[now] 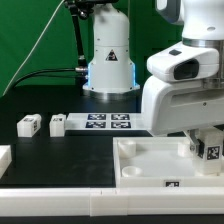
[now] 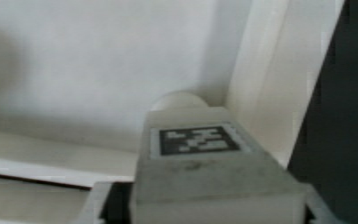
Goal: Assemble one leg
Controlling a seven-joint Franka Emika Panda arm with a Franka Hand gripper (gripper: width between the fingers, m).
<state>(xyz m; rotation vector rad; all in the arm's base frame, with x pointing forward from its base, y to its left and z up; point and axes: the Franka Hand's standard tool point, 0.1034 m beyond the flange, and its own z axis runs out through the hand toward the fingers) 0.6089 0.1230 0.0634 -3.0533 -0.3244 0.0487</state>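
The arm is bent low over the panel (image 1: 150, 160) at the exterior view's right, and its hand (image 1: 205, 150) is closed on a leg (image 1: 212, 151), the little white block with the black-and-white marker showing just below the white casing. From the wrist view the leg (image 2: 197, 150) fills the lower middle of the picture, marker face toward the camera, its rounded tip sitting close to the panel's raised edge (image 2: 256, 70). I can't tell whether the tip is already in a corner socket or only hovering above it; the view is too soft there.

So, as I judge it, the pick-up is done and the carry to the panel is done or nearly so. What is left is seating the leg in its socket, probably with a turn or a push, and then letting go.

Other legs wait on the dark surface (image 1: 40, 150): two (image 1: 30, 125) (image 1: 57, 124) lie side by side toward the exterior view's left, just beside the marker board (image 1: 108, 123). None of them looks mounted yet.
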